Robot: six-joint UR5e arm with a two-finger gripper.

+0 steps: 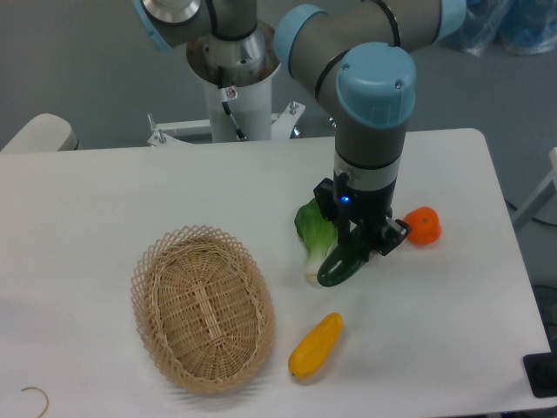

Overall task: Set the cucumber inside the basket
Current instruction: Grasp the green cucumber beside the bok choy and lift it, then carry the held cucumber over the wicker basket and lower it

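Observation:
The dark green glossy cucumber (342,263) is at the table's middle right, its upper end hidden between my gripper's fingers. My gripper (364,241) points down over it and is shut on the cucumber. I cannot tell if the cucumber's lower end still touches the table. The oval tan wicker basket (202,306) stands at the front left, with nothing in it, well to the left of the gripper.
A leafy bok choy (314,233) with a white stem lies on the table, by the cucumber. An orange fruit (422,225) sits just right of the gripper. A yellow squash (316,345) lies in front, between the basket and the cucumber.

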